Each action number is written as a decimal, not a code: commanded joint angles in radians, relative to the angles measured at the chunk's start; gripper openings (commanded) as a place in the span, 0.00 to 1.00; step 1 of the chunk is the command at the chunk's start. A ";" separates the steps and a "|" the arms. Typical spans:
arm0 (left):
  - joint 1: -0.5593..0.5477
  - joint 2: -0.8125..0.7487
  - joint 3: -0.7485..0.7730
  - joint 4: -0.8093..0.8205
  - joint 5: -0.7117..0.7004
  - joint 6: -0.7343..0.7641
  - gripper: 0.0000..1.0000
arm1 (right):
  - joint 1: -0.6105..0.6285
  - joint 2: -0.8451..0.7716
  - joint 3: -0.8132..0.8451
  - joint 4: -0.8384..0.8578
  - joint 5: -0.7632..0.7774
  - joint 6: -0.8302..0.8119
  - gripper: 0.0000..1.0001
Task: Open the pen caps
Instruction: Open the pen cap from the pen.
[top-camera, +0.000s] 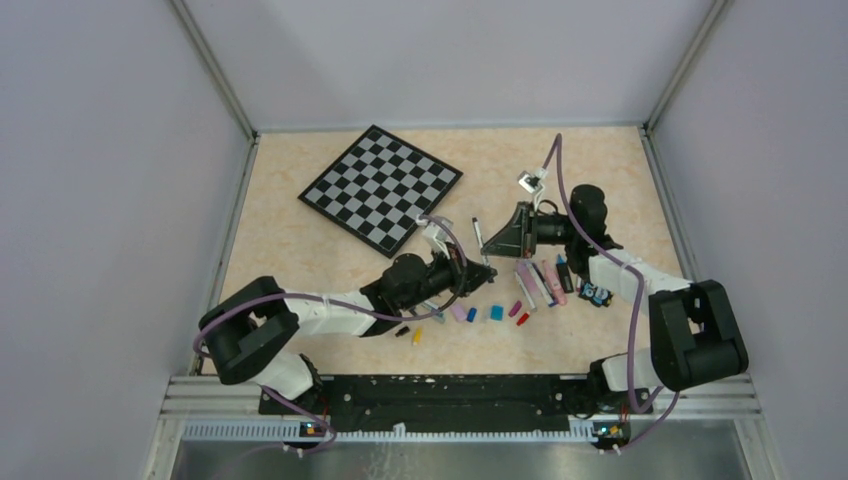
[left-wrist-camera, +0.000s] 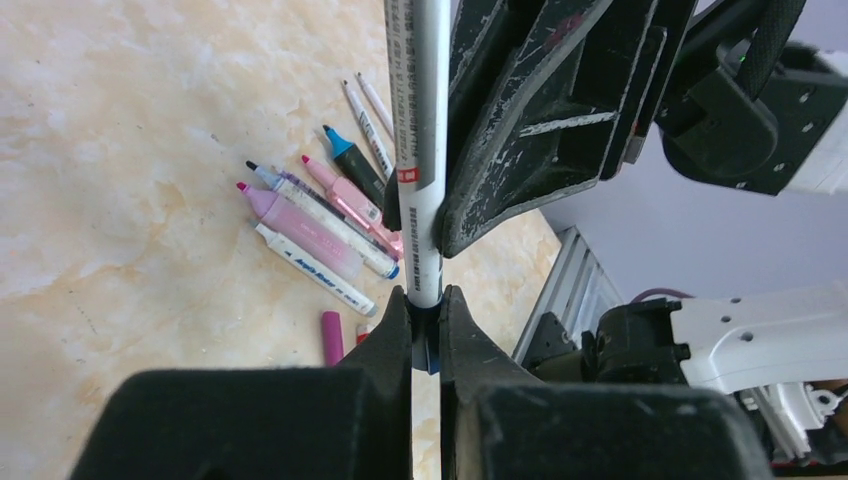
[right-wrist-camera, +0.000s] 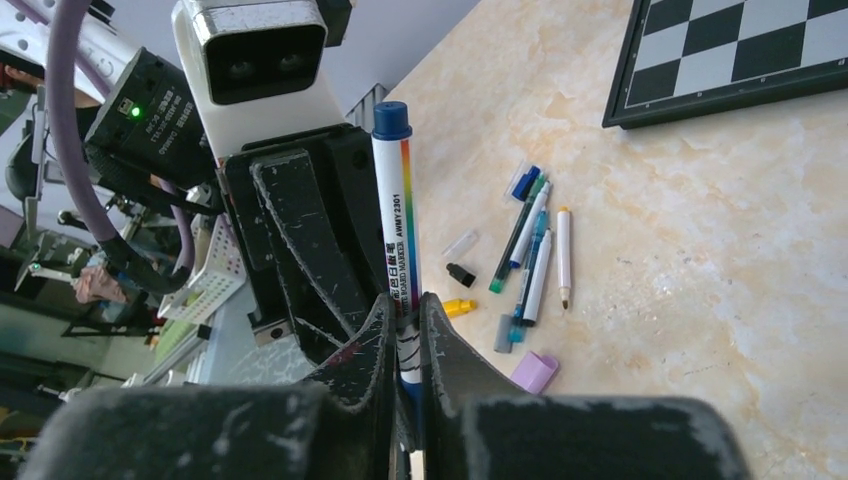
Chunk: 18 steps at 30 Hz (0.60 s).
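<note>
A white marker (left-wrist-camera: 418, 150) with a rainbow stripe stands upright between both grippers. My left gripper (left-wrist-camera: 426, 325) is shut on its lower blue end. My right gripper (right-wrist-camera: 402, 315) is shut on the barrel just above that; the other blue end (right-wrist-camera: 391, 120) sticks up free. From above, the marker (top-camera: 478, 233) shows between the left gripper (top-camera: 490, 270) and the right gripper (top-camera: 488, 250). Loose pen caps lie on the table: purple (top-camera: 459, 312), blue (top-camera: 471, 314), teal (top-camera: 496, 313), pink (top-camera: 515, 309), red (top-camera: 522, 319), yellow (top-camera: 417, 336), black (top-camera: 402, 330).
Several uncapped pens and highlighters (top-camera: 542, 283) lie to the right of the grippers, with a small owl-like figure (top-camera: 597, 294) beside them. More thin pens (right-wrist-camera: 530, 250) lie under the left arm. A checkered board (top-camera: 380, 187) sits at the back left.
</note>
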 joint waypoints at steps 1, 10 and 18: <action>-0.007 -0.064 0.029 -0.045 0.075 0.125 0.00 | 0.013 -0.041 0.023 -0.078 -0.041 -0.113 0.26; -0.007 -0.178 0.064 -0.314 0.176 0.310 0.00 | 0.072 -0.057 0.054 -0.244 -0.107 -0.286 0.59; -0.007 -0.147 0.099 -0.364 0.222 0.325 0.00 | 0.098 -0.063 0.066 -0.246 -0.124 -0.298 0.37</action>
